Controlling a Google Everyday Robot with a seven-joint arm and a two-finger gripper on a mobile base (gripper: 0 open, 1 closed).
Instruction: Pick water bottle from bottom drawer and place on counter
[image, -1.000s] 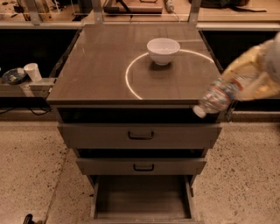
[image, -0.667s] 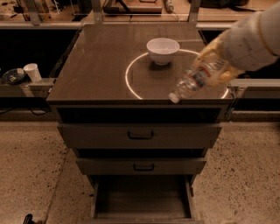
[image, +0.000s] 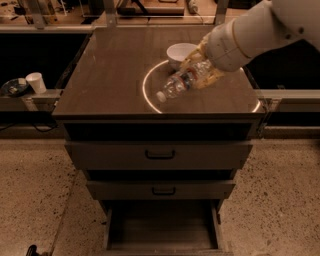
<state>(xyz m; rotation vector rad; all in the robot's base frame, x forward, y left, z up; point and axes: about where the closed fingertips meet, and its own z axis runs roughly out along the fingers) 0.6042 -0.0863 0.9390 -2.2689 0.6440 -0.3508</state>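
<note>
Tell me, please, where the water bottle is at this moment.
In the camera view, the water bottle is gripped by the end effector over the counter, right of centre in the picture, tilted cap-down just in front of the white bowl.

Claw (image: 202, 75) with water bottle (image: 176, 87) hangs over the counter (image: 110, 80) at right, bowl (image: 179, 51) just behind; left open.

One small clear plastic water bottle (image: 181, 84) with a white cap is clasped in the one pale two-finger gripper (image: 200, 71), above the one dark brown glossy counter (image: 110, 65), which bears one round white bowl (image: 179, 51). The cabinet has three dark grey-brown drawers, counting the bottom drawer (image: 162, 227), and two black handles (image: 160, 155). One white paper cup (image: 36, 81) stands at the left.
</note>
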